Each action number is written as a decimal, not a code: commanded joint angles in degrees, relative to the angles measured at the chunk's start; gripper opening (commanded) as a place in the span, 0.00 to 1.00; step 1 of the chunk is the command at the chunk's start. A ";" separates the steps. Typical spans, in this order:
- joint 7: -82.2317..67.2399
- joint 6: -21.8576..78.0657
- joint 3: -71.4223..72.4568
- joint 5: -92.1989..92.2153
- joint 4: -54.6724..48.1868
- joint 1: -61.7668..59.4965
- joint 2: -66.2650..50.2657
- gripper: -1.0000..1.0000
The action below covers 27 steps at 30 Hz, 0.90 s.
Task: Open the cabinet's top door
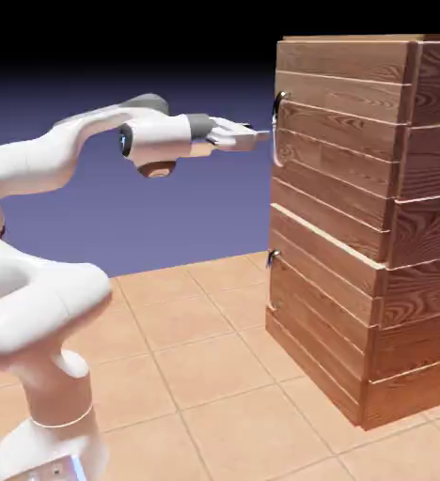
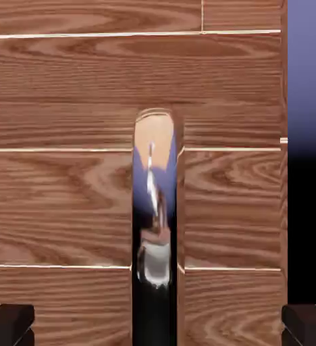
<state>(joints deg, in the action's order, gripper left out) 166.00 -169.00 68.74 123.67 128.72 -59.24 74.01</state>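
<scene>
My gripper [image 1: 261, 136] is spread wide, handle [image 2: 154, 230] of the top door [image 1: 332, 160] centred dead ahead, so I should creep straight in before clamping, then pull.

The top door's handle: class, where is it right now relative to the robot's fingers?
In the exterior view the handle sits at the top door's left edge, just beyond the fingers. In the hand view it stands upright, centred between them.
</scene>
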 commanded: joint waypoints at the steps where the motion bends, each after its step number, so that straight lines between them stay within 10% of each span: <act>1: 0.00 0.82 0.44 0.66 -1.21 -1.97 0.28 0.50; 3: 0.00 1.76 0.95 1.42 -2.60 -4.23 0.59 0.50; 4: 0.00 1.76 0.95 1.42 -2.60 -4.23 0.59 0.00; 27: -13.56 53.26 -30.29 -1.32 35.93 15.16 19.74 0.00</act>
<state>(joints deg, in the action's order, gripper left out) 152.47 -115.80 38.43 122.29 164.65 -44.08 93.75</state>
